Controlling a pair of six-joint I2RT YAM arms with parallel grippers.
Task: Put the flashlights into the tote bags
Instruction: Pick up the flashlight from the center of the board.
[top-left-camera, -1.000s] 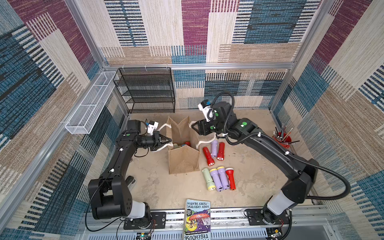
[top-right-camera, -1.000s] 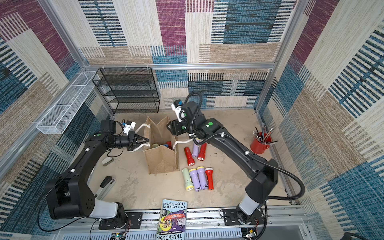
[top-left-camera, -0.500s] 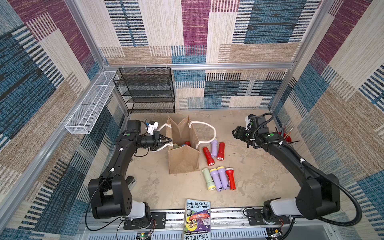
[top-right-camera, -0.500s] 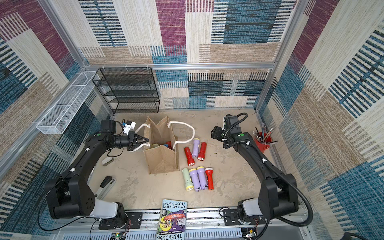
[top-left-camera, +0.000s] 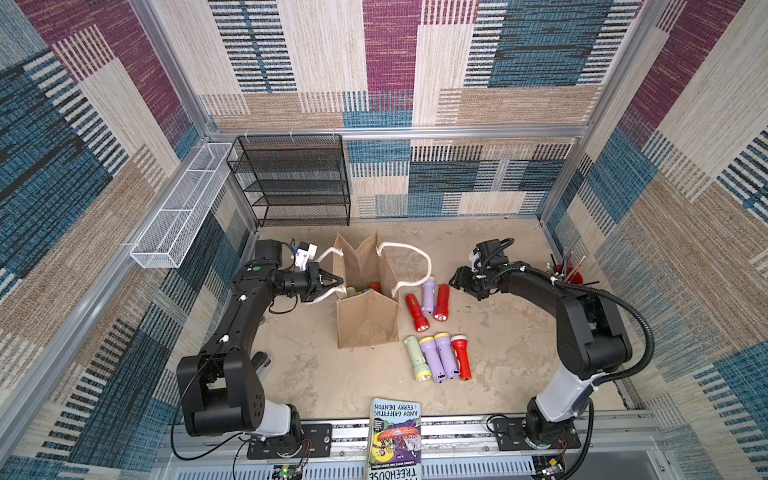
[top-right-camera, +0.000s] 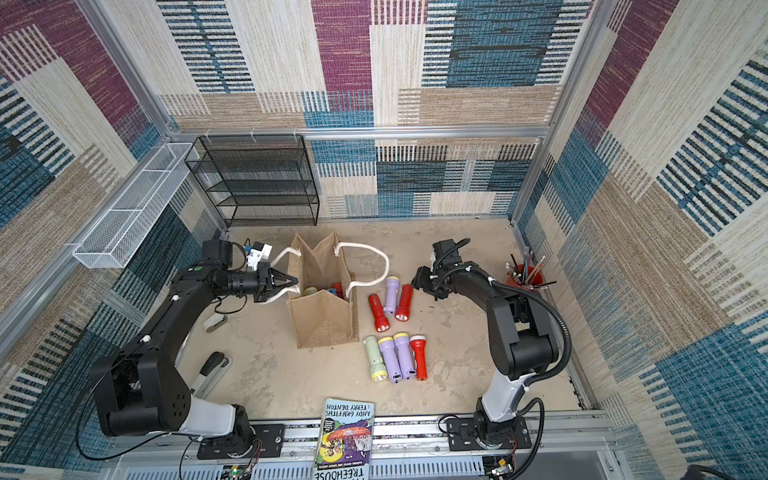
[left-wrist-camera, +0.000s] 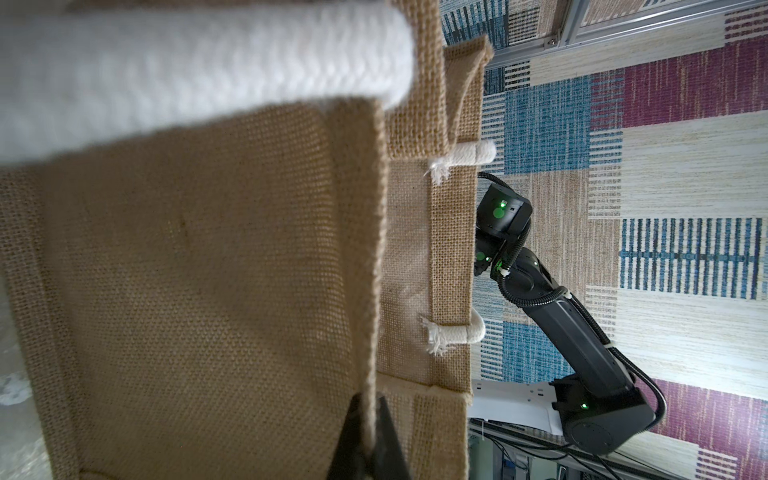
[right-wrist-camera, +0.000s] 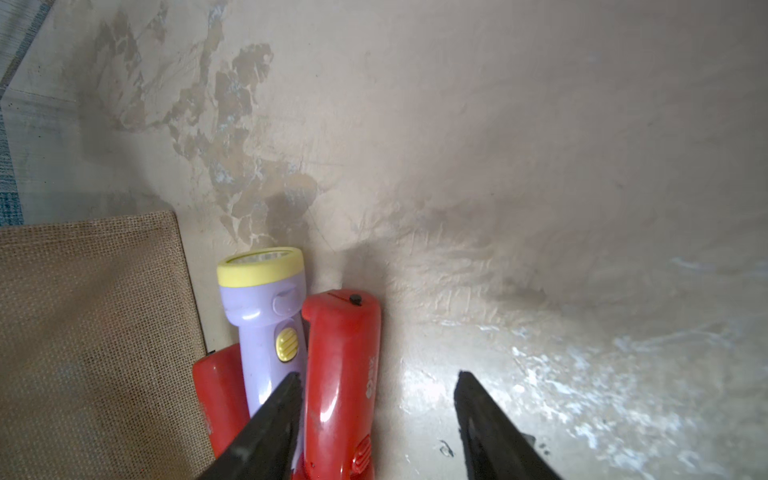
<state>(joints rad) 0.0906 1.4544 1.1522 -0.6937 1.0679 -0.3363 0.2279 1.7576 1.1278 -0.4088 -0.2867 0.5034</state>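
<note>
The tan burlap tote bag (top-left-camera: 365, 322) stands upright in the middle of the floor, with a few flashlights (top-left-camera: 362, 291) showing in its mouth. My left gripper (top-left-camera: 340, 283) is shut on the edge of the bag's left wall, and the left wrist view shows the seam pinched in my left gripper (left-wrist-camera: 368, 411). Right of the bag lie a red flashlight (top-left-camera: 417, 312), a lilac one (top-left-camera: 428, 296) and a second red one (top-left-camera: 441, 302). My right gripper (top-left-camera: 456, 283) hangs open just beside that last one. The right wrist view shows this red flashlight (right-wrist-camera: 340, 353) partly between the fingers of my right gripper (right-wrist-camera: 376, 380). Several more flashlights (top-left-camera: 440, 357) lie nearer the front.
A red pot of pens (top-left-camera: 567, 272) stands at the right wall behind my right arm. The black mesh rack (top-left-camera: 291, 183) is at the back left, with a white wire basket (top-left-camera: 183, 208) on the left wall. A book (top-left-camera: 395, 436) lies on the front rail. The bag's white rope handle (top-left-camera: 409, 257) loops toward the flashlights.
My right gripper left the bag's mouth, swung out to the right, then came back down beside the three flashlights. The left gripper has kept its hold on the bag.
</note>
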